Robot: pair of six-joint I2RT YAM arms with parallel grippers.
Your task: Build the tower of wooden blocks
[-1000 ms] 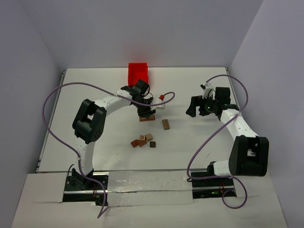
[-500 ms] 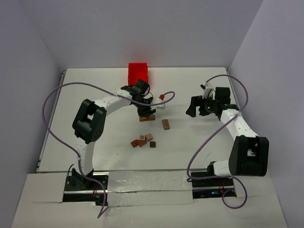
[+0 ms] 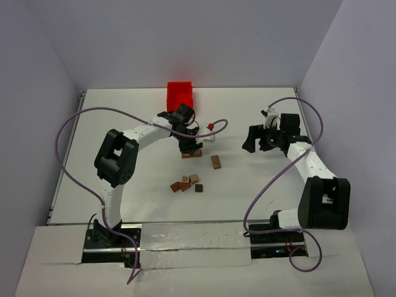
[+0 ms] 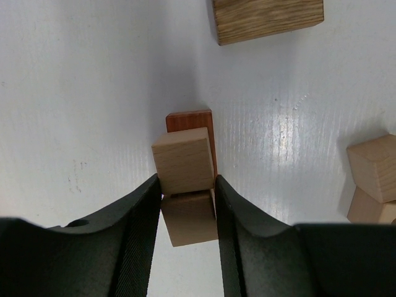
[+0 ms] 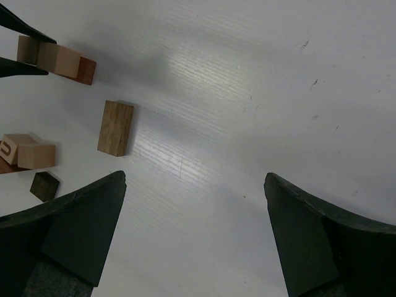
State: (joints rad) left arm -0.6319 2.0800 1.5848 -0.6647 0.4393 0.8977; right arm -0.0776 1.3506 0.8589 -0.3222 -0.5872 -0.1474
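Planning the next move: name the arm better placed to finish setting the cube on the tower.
Left. The left gripper grips the cube atop the tower; the right gripper hangs open, off to the side.

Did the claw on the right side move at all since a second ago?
No. The right claw hangs in the same spot as before, just as far from the red bin in the top view.

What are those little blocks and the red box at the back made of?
The tan cube and the brown block look like bare, matte wood; streaky grain shows on the brown one. The red bin looks like moulded plastic, evenly bright, though it is too small to be sure.
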